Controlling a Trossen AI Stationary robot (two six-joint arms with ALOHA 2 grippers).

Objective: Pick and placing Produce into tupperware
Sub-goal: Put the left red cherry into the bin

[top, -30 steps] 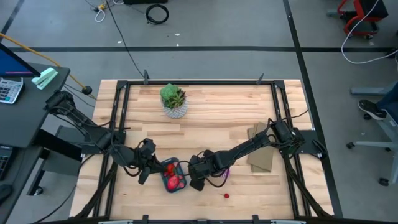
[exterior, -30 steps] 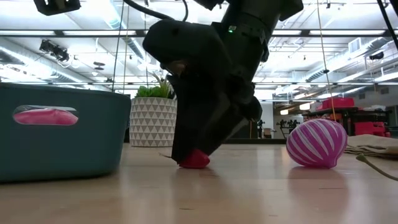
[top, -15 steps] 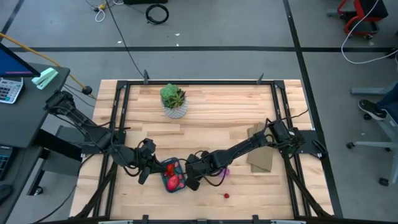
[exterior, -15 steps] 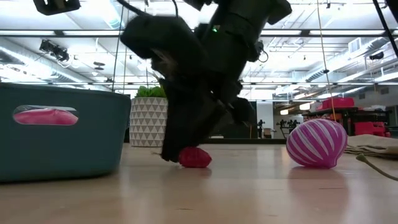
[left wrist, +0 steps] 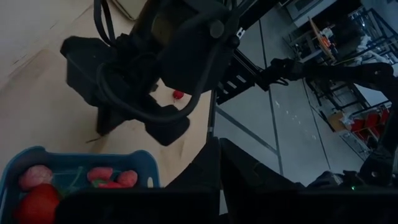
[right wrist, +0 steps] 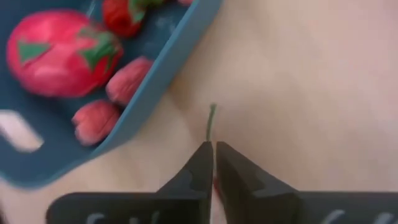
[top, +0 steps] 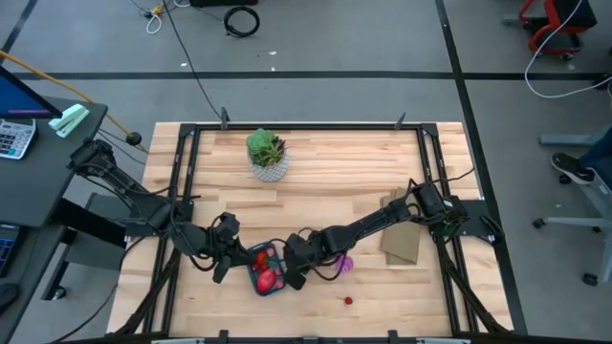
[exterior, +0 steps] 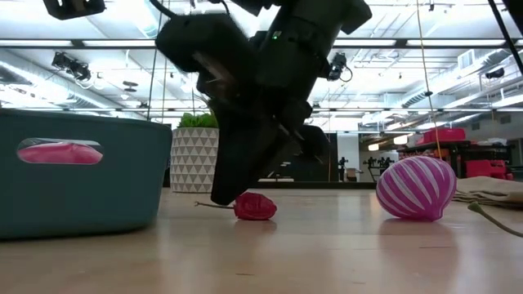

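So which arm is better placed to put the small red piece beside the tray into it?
The right. Its tool is directly over that red piece, just outside the blue tray. The left tool waits at the tray's far side.

Pale planked wooden table point(top: 325, 177); smooth teal plastic tupperware point(exterior: 78, 175); glossy striped ball point(exterior: 417, 188).
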